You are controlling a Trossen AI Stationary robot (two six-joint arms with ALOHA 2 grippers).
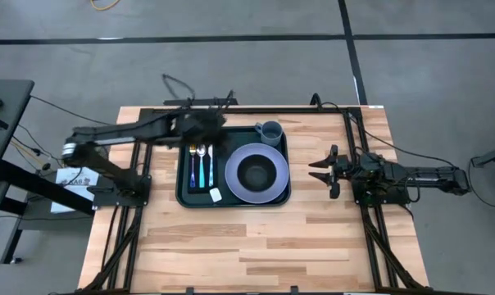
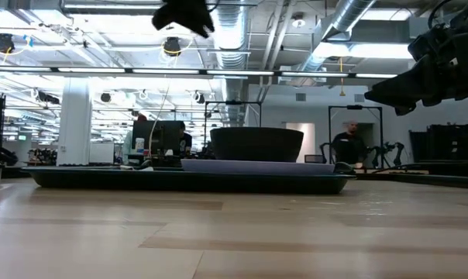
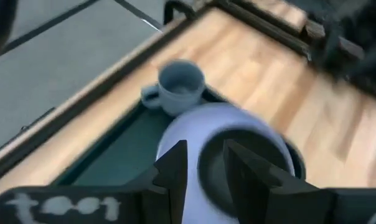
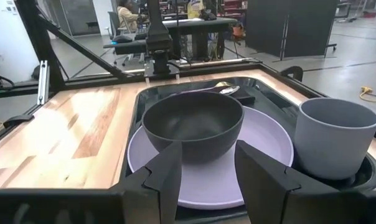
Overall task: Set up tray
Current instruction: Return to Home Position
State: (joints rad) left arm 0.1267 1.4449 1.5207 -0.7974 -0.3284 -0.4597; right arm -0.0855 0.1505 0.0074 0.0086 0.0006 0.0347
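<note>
The dark green tray (image 1: 186, 197) lies at the table's middle. On its right part lies a lavender plate (image 1: 233, 182) with a dark bowl (image 1: 256, 172) standing in it. A grey mug (image 1: 269, 132) stands in the tray's far right corner. Cutlery with blue handles (image 1: 201, 166) lies side by side in the left part. My left gripper (image 1: 205, 124) hangs high over the tray's far left corner, open and empty; its wrist view (image 3: 205, 171) looks down on mug and plate. My right gripper (image 1: 320, 170) is open and empty, level, just right of the tray, pointing at the bowl (image 4: 193, 127).
A small white object (image 1: 215, 194) lies on the tray's near part. Black frame rails (image 1: 354, 147) run along the table's far edge and sides. Bare wood (image 1: 247, 246) lies between the tray and the table's near edge. A person (image 2: 349, 143) stands in the room beyond.
</note>
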